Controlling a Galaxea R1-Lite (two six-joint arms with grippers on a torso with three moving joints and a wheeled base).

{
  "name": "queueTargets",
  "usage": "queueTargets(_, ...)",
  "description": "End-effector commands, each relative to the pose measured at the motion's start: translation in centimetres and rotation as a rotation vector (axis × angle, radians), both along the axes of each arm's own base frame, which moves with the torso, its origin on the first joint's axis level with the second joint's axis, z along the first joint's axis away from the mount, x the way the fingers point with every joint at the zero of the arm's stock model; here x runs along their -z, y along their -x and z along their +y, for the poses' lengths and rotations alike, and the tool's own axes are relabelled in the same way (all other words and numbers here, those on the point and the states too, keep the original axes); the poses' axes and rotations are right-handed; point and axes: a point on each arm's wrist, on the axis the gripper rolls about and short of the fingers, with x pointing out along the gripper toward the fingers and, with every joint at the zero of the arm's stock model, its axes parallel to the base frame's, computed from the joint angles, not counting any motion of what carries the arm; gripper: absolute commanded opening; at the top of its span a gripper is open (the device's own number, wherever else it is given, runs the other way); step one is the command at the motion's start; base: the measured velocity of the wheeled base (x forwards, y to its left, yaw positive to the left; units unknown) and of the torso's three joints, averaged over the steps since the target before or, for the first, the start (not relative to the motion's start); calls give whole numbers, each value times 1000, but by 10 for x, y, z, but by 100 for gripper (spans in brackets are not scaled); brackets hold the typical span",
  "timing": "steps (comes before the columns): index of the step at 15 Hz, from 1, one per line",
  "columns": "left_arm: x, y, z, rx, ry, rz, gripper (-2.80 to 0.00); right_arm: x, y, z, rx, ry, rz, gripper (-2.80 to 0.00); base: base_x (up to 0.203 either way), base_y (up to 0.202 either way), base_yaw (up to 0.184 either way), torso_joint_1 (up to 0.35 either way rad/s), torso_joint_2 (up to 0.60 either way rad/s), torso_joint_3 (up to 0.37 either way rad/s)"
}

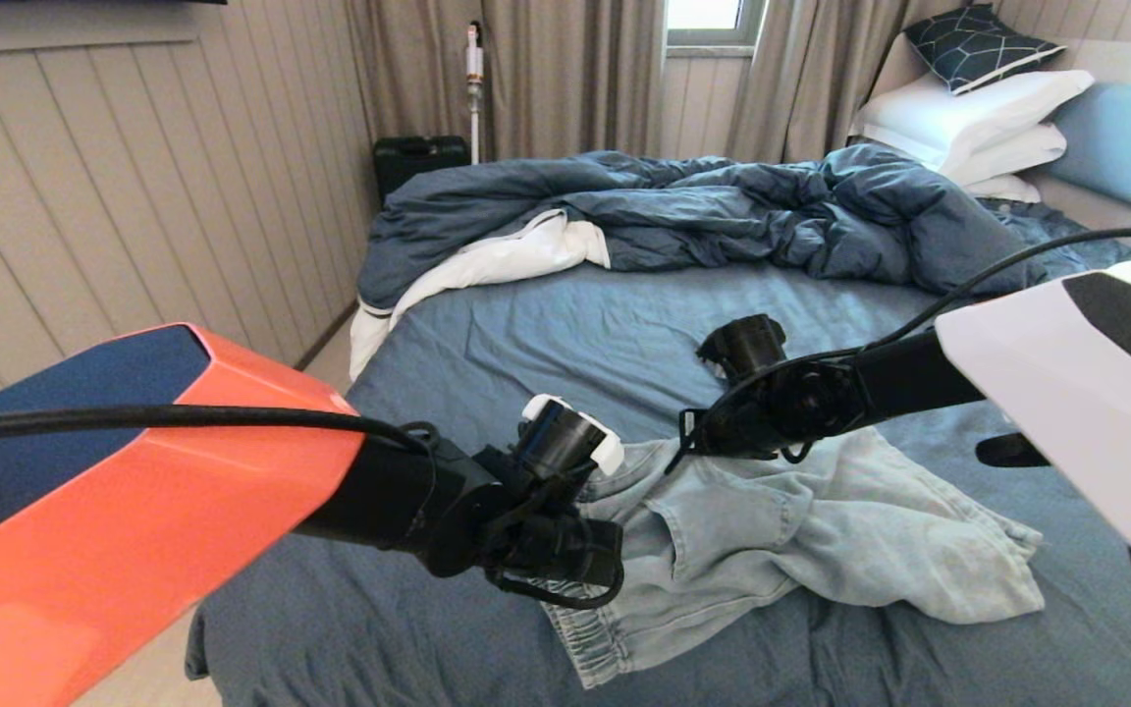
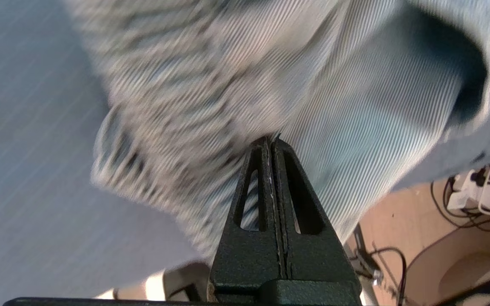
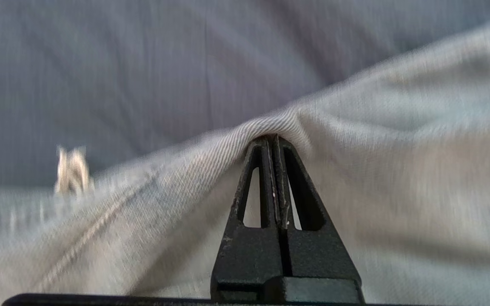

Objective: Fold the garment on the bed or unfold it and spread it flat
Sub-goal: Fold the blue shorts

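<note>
From the head view we see the shorts (image 1: pixel 781 540) lying crumpled on the bed (image 1: pixel 565 334), near its front edge. The duvet (image 1: pixel 723 206) and pillows (image 1: pixel 968 128) lie further back. The fingertips are hidden there by the wrists. The wrist views show them: the left hand (image 2: pixel 272 140) has fingers pressed together, pinching cloth by the waistband, and the right hand (image 3: pixel 272 138) pinches a raised fold of denim. Both arms reach forward and inward, left arm lower and closer to the front edge.
</note>
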Motion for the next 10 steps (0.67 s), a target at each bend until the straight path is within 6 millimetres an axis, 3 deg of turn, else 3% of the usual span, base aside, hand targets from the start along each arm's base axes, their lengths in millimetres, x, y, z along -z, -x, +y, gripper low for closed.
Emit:
queueTargets(1,-17,12,10,2,18,-15,-280,10,-18,2,13,3,11,-280,0,0,0,0,0,0)
queueTargets(5,-32,30,34,-5,26,-27,-280,2,-27,-7,47,-12,-10,-280,0,0,0,0,0,0)
queueTargets(8,-43,41,47,-12,37,-37,-280,-25,-13,-14,75,-46,-43,-280,0,0,0,0,0,0)
queueTargets(10,-61,45,56,-28,73,-71,-280,-52,0,-33,105,-56,-85,-280,0,0,0,0,0,0)
